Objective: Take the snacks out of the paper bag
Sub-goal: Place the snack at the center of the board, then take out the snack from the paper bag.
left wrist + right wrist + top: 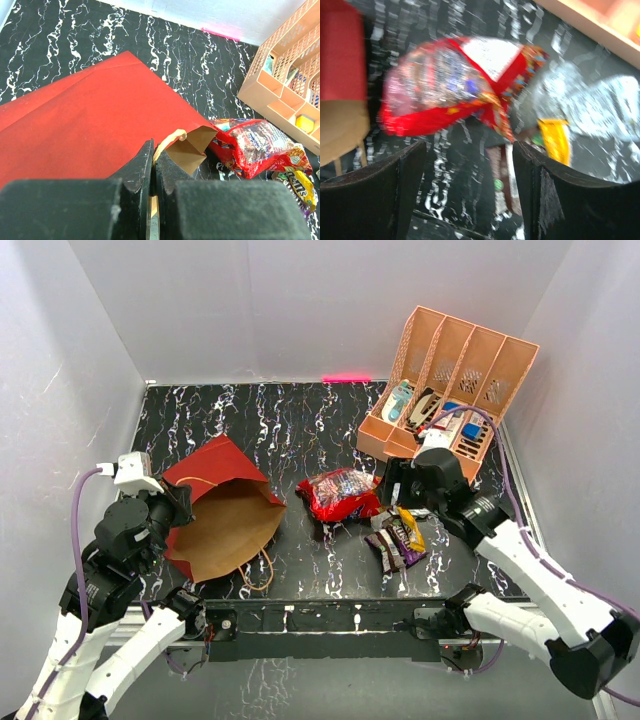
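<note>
The paper bag point(225, 515) lies on its side at the left, red side up, its brown mouth facing front-right. My left gripper point(182, 505) is shut on the bag's tan cord handle point(172, 137); in the left wrist view the gripper point(154, 150) pinches the cord. The large red packet point(340, 494) lies on the table outside the bag and also shows in the left wrist view point(255, 150). Several small candy bars point(400, 537) lie to its right. My right gripper point(470, 155) is open and empty above the red packet point(450, 90) and a yellow bar point(554, 140).
The peach slotted organizer point(455, 375) stands at the back right, close behind my right arm, and shows in the left wrist view point(272, 95). White walls enclose the black marbled table point(300, 420). A second cord handle point(262, 570) trails from the bag near the front edge.
</note>
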Tool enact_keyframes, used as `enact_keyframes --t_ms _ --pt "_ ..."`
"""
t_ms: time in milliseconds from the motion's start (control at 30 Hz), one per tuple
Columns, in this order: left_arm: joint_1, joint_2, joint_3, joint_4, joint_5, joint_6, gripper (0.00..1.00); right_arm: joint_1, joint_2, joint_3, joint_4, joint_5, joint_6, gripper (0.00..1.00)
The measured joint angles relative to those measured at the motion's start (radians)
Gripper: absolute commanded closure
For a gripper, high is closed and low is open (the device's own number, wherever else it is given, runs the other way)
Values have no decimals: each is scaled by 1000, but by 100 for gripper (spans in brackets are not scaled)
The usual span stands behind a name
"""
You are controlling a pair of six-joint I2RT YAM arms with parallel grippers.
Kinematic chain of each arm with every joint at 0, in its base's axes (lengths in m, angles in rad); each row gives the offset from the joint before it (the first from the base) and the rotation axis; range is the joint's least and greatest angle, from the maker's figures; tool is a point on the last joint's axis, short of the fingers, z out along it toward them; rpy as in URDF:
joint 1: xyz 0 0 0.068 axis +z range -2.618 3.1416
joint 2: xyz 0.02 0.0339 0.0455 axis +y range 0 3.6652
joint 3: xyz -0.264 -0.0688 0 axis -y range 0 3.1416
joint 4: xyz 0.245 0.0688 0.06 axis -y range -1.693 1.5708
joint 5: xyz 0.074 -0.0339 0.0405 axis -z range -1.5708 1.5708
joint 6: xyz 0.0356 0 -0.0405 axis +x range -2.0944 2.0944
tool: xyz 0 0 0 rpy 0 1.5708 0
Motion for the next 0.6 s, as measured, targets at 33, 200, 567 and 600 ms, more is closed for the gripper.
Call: enact_keyframes --t_ms 33,200,567,600 --pt "0 0 0 0 0 0 100 0 -20 -8 44 -36 -17 27" --pt "0 0 0 0 0 3 100 10 -54 -37 267 -196 -66 29" --pt "0 0 0 -1 0 4 100 512 445 234 423 -61 -249 25" --pt "0 0 0 -1 0 4 100 554 491 270 426 -34 -278 24"
